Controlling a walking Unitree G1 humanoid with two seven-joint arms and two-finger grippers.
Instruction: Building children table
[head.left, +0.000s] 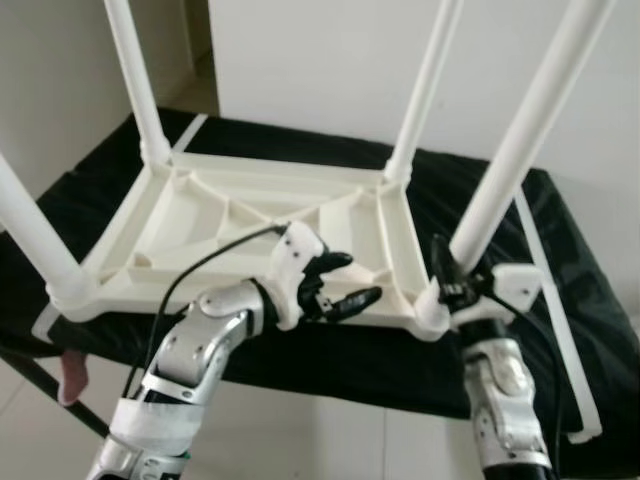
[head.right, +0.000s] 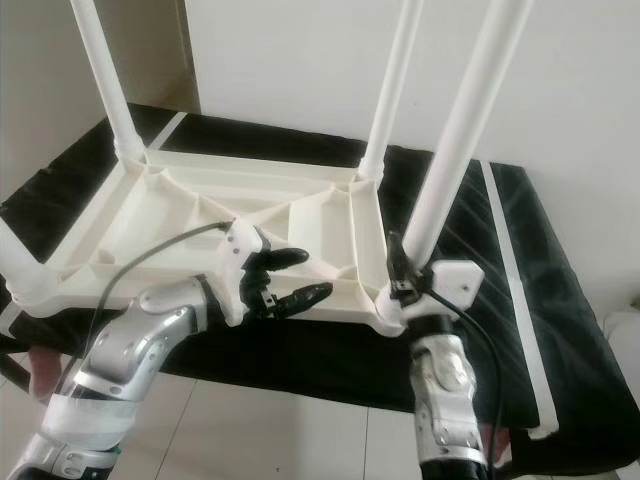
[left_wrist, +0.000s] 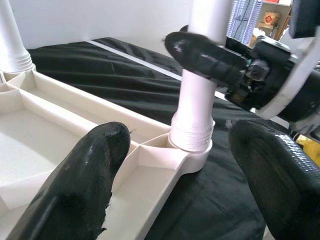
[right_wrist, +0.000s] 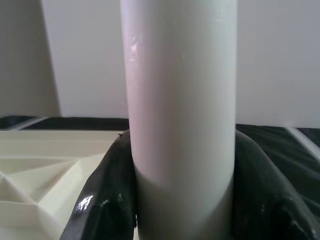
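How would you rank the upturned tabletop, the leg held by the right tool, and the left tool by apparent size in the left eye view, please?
1. Upturned white tabletop, spanning most of the black-covered surface.
2. Table leg held by the right tool; it stands nearest the camera, so it looks enlarged.
3. Left tool, open, clearly smallest.

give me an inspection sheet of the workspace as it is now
surface: black cloth-covered platform with white strips.
job's things: upturned white plastic children's table top, four white tubular legs standing in its corners.
clutter: pink object beneath the platform's left edge, unclear what.
grippers: right tool shut on the near-right white leg close to its socket; left tool open, over the top's near rim.
cables: black cable along the left arm.
surroundings: white wall, pale tiled floor.
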